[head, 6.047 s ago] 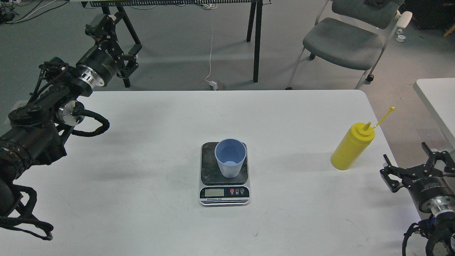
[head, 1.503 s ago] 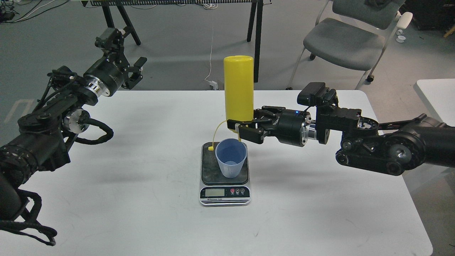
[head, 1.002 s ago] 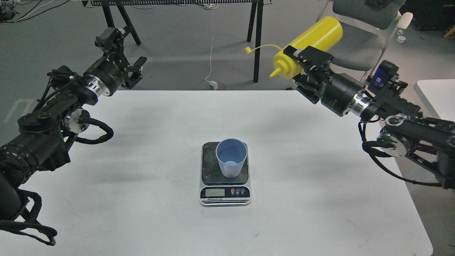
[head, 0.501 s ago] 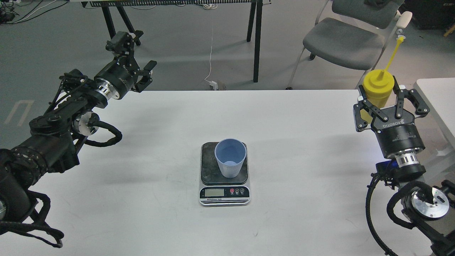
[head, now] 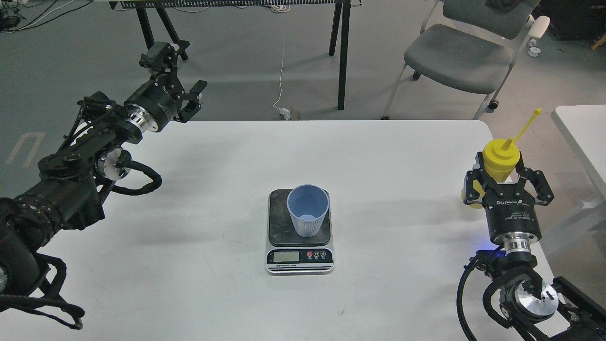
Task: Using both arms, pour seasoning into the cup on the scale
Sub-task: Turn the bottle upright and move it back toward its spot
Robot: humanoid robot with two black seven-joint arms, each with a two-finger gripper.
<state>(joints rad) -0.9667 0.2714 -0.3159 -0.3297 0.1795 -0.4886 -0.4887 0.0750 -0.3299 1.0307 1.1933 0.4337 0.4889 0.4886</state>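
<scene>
Table: white, holds everything for the task but the bottle. No spill visible on it.

Progress, judged from how things lie: bottle is held upright in the air over the right edge, nozzle up, well apart from the cup, so no pouring is underway. Cup interior looks plain blue w/ a paler patch at the bottom; can't tell if that's seasoning or just the cup floor. LCD too small to read, so no wt confirmation. Either the pour is over and the bottle is being parked, or it hasn't begun; can't settle which. Left to do at min: free the bottle, clear the arm.

Left arm: raised at the table's far-left corner, well apart from scale and cup. Left gripper carries nothing, fingers spread wide.

Right arm: comes up from bottom right. Right gripper sits around the bottle's body, fingers flanking it on both sides, fairly spread. Pads hold the bottle up.

Scale: table centre, dark plate, silver front w/ buttons.

Seasoning: yellow squeeze bottle, cone nozzle, uncapped, thin cap strap sticking up-right. Lower body mostly hidden behind the gripper.

Cup: light blue, ribbed, upright on the scale's plate, roughly centred.
</scene>
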